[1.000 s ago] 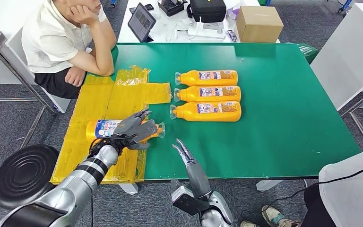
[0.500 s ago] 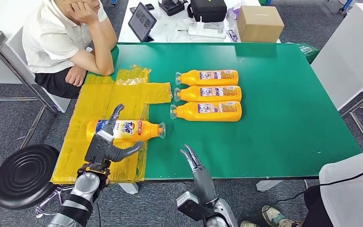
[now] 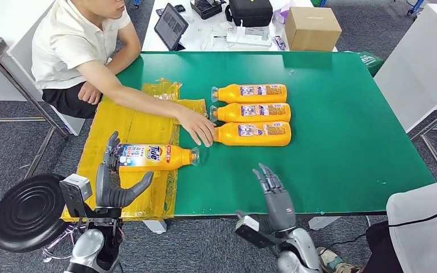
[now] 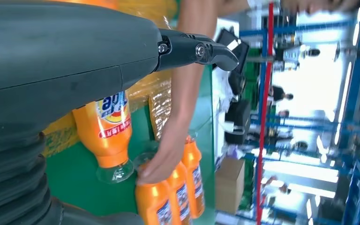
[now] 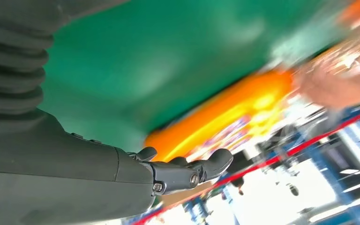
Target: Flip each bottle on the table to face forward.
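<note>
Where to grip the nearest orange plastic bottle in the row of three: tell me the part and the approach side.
Grip the nearest orange plastic bottle around its broad mid-body, coming from above and the robot's side with the right hand. It lies flat with its long side facing the robot. A person's hand covers its cap end, so probably wait or stay clear of that end.

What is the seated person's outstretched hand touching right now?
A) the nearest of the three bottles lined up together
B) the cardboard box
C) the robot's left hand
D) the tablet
A: the person's hand rests at the cap end of the nearest bottle of the three.
</note>
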Robot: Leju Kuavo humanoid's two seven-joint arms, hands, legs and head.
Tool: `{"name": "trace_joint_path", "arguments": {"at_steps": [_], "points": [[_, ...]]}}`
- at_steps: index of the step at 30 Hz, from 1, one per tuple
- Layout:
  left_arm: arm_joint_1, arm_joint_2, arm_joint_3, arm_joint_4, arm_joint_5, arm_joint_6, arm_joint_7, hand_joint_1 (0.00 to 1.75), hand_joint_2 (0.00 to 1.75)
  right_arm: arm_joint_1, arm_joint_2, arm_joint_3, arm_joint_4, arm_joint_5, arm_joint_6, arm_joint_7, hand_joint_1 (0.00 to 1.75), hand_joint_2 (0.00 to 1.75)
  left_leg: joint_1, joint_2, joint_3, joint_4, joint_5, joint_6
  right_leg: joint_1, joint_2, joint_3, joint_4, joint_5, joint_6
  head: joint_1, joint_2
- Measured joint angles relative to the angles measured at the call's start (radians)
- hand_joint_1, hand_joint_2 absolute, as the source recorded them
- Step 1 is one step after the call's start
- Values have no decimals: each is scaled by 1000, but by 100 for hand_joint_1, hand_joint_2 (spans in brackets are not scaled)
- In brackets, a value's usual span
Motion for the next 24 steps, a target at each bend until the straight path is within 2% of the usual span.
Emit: {"name": "trace_joint_path", "arguments": {"at_steps": [4,8,19,24], "points": [[39,-17,-24,-21,-8,43,-15,0,175,-48,-44,-62,21,28,20,9,0,175,0,0,0,0,0,0,0,0,0,0,0,0,0,0],[53,-22,-47,-27,-20,52,-20,0,175,-79,-62,-87,49,54,31,24,0,175,0,0,0,0,0,0,0,0,0,0,0,0,0,0],[47,-24,-101,-27,-79,81,-32,0,175,-257,-94,-96,278,169,76,77,0,175,0,0,0,0,1,0,1,0,0,0,1,0,0,0],[41,-25,-108,-27,-91,93,-35,0,175,-304,-98,-95,348,182,89,85,0,175,0,0,0,0,1,1,0,0,0,0,1,1,0,0]]}}
